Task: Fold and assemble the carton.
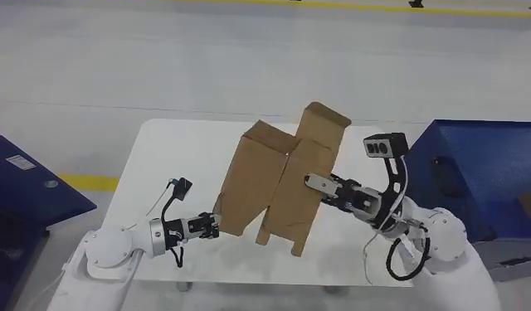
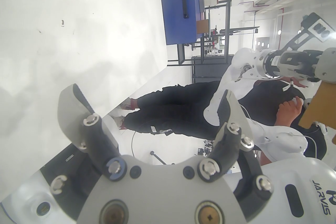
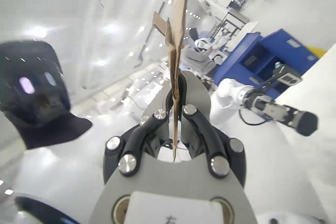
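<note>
Against the carton (image 1: 249,182), my right gripper (image 3: 176,93) pinches one edge, holding it flattened and tilted above the desk (image 1: 166,162). Beside its lower corner my left gripper (image 2: 149,101) gapes wide. Next, I judge, it must catch a panel and spread it.

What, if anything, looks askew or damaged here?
The carton is held tilted over the table, not yet opened out, pinched at one edge by the right gripper. The left gripper is open beside it. No damage visible.

Overhead camera looks down; 2 wrist cameras share carton (image 1: 257,178)
</note>
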Controlling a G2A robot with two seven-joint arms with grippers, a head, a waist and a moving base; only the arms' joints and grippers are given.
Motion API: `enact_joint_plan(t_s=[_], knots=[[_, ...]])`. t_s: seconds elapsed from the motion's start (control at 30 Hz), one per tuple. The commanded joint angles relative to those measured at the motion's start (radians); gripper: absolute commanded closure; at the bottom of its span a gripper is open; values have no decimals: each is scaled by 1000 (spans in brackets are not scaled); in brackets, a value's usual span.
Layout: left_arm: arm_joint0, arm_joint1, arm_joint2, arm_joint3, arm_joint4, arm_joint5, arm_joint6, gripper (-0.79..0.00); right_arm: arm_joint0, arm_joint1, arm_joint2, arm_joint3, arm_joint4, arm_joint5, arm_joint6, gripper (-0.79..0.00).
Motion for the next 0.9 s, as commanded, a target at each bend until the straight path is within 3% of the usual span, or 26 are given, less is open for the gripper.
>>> enact_joint_plan(t_s=[0.0, 0.4, 0.5, 0.63, 0.73, 0.87], knots=[[0, 0, 0, 0, 0, 0, 0, -785, -10, -2, -10, 2, -96, -68, -18, 0], [0, 0, 0, 0, 0, 0, 0, -785, -17, -3, -29, 15, -109, -74, -25, 0], [0, 0, 0, 0, 0, 0, 0, -785, -17, -2, 15, 0, -198, -81, -85, 0], [0, 0, 0, 0, 0, 0, 0, -785, -48, 2, 192, -128, -602, -112, -312, 0], [0, 0, 0, 0, 0, 0, 0, -785, -93, 1, 321, -281, -1007, -116, -475, 0], [0, 0, 0, 0, 0, 0, 0, -785, -154, -5, 352, -348, -1486, -166, -766, 0]])
